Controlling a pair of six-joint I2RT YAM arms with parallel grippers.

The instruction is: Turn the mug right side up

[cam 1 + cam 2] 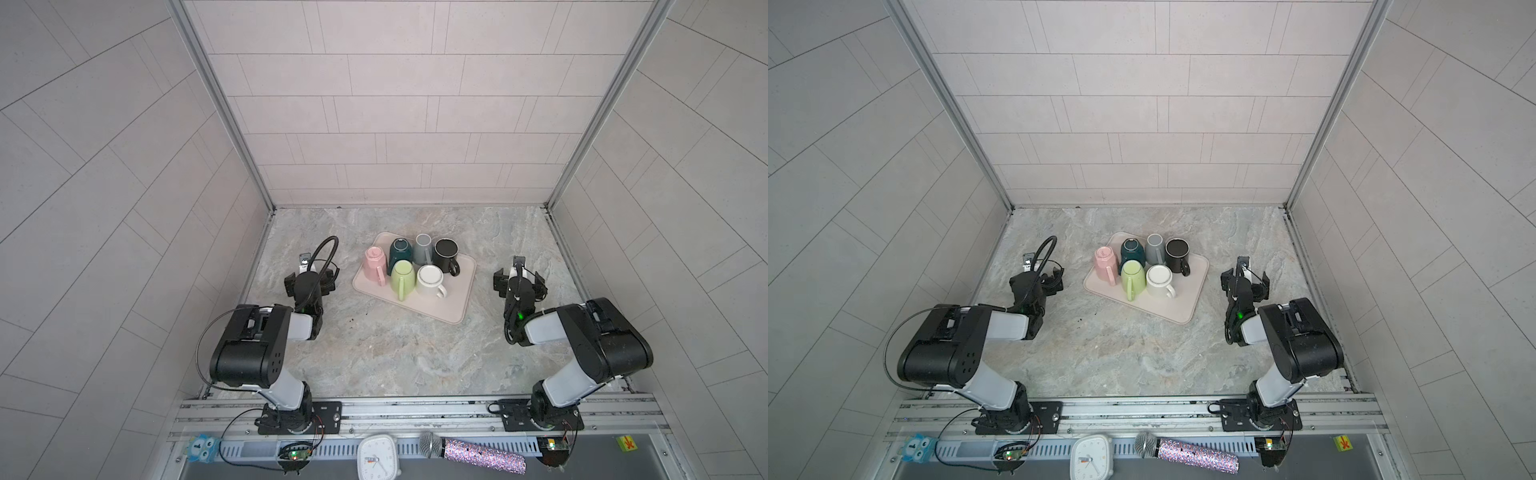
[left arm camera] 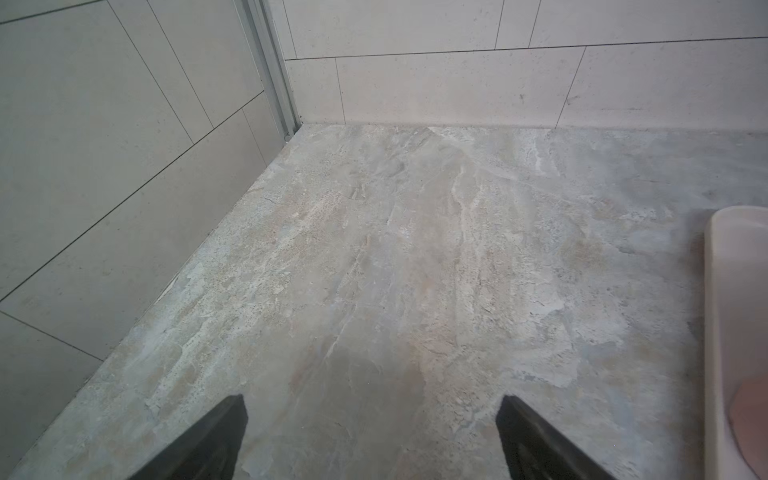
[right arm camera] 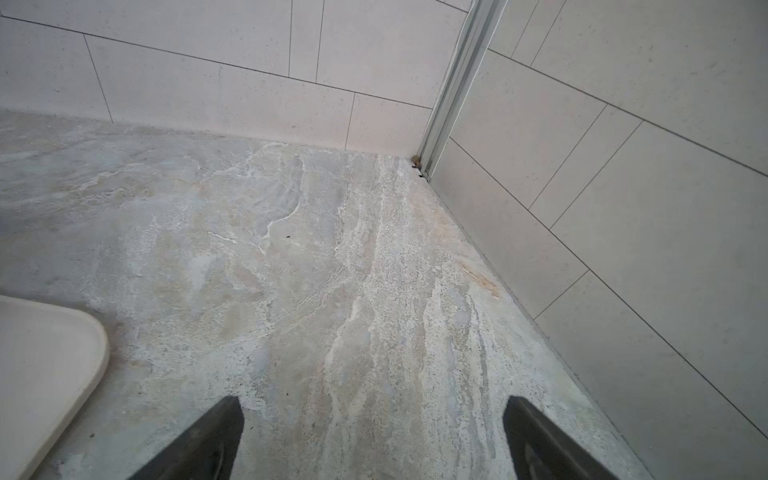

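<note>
A pale pink tray point(image 1: 453, 307) point(image 1: 1183, 307) holds several mugs close together: pink point(image 1: 374, 262), dark teal point(image 1: 401, 249), grey point(image 1: 423, 246), black point(image 1: 446, 252), green point(image 1: 402, 277) and white point(image 1: 430, 279). Most show a flat base on top, so they stand upside down; the black one I cannot tell. My left gripper point(image 1: 309, 277) point(image 1: 1038, 279) point(image 2: 372, 399) hovers open left of the tray, nothing between its fingers. My right gripper point(image 1: 519, 280) point(image 1: 1246, 279) point(image 3: 374, 399) is open and empty right of the tray. Each wrist view catches a tray corner point(image 2: 731, 291) point(image 3: 41, 353), the left one also a bit of the pink mug.
Tiled walls enclose the marble tabletop point(image 1: 395, 357) on three sides. On the front rail lie a white clock point(image 1: 378, 459), a glittery microphone point(image 1: 473, 453) and a blue owl toy point(image 1: 200, 448). Bare table lies between the tray and each gripper.
</note>
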